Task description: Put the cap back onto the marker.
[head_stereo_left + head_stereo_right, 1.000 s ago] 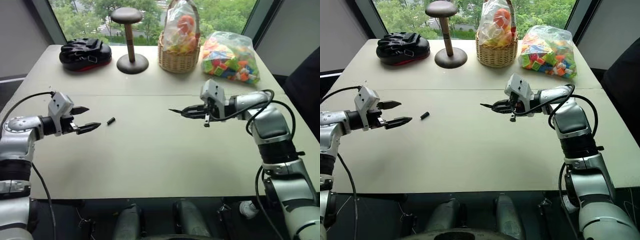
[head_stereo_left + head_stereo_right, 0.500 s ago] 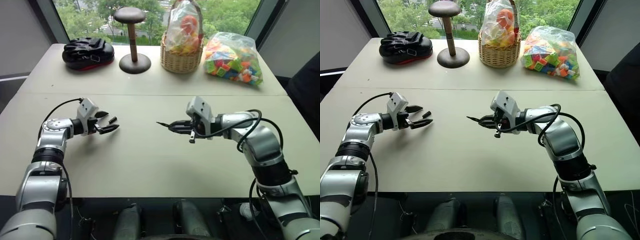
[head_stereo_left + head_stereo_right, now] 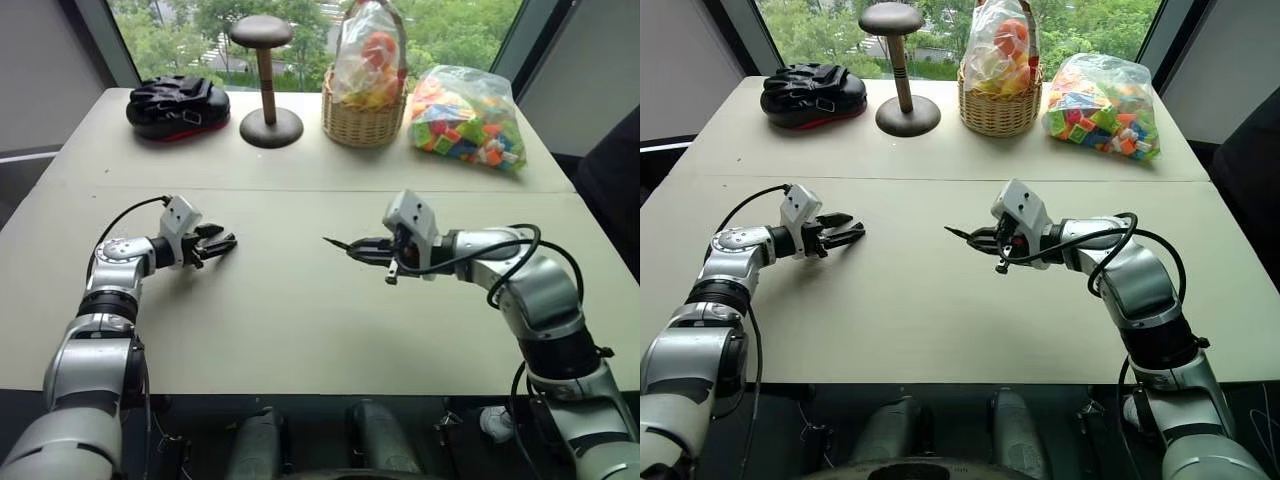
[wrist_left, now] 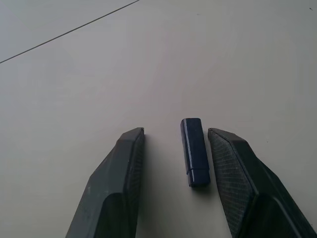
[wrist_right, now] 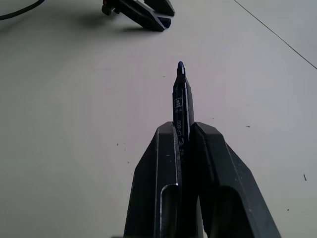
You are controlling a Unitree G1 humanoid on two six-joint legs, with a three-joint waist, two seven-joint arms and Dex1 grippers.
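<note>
**Cap lying between parted left fingers, marker clamped in right**

Hard to tell from the head views whether cap and fingers touch. Up close, left pincer (image 4: pixel 176 136) partly open around the cap (image 4: pixel 194 151) on the worktop (image 3: pixel 300 330): gap on one side, other finger just beside it, no firm grip visible. Since a second ago, moved inward from frame left, jaws narrowed. Right pincer (image 5: pixel 184 130) closed on the marker (image 5: pixel 180 101), tip toward frame left. Bare worktop between the pincers; basket (image 3: pixel 360 115) far, upper centre.
</note>
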